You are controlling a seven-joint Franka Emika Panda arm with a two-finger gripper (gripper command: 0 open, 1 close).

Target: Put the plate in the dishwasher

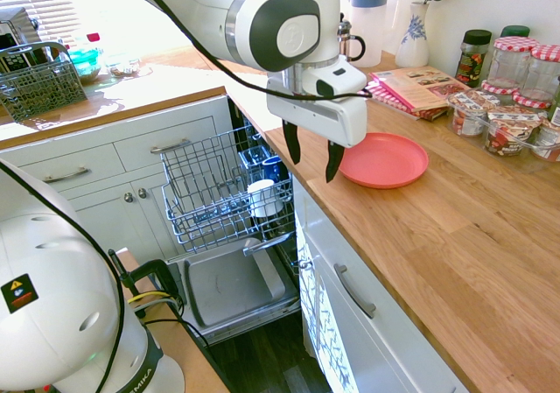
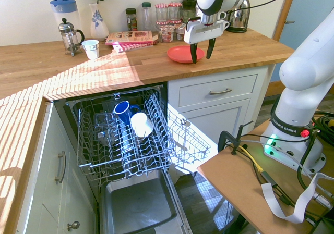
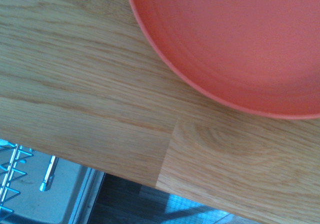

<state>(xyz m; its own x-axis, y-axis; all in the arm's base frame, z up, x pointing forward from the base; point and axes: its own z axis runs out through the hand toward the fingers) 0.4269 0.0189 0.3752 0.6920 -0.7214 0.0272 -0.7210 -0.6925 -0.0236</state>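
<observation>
Coral plate (image 1: 383,159) is lying flat on the table (image 1: 455,235), near its front edge, beside the open dishwasher (image 2: 125,140). Claw (image 1: 312,157) is hanging above that edge, fingers spread and empty, pointing straight down just beside the rim. To grab well, I'd say it should be straddling the near rim, one finger sliding under, before lifting toward the rack (image 2: 112,135).
</observation>
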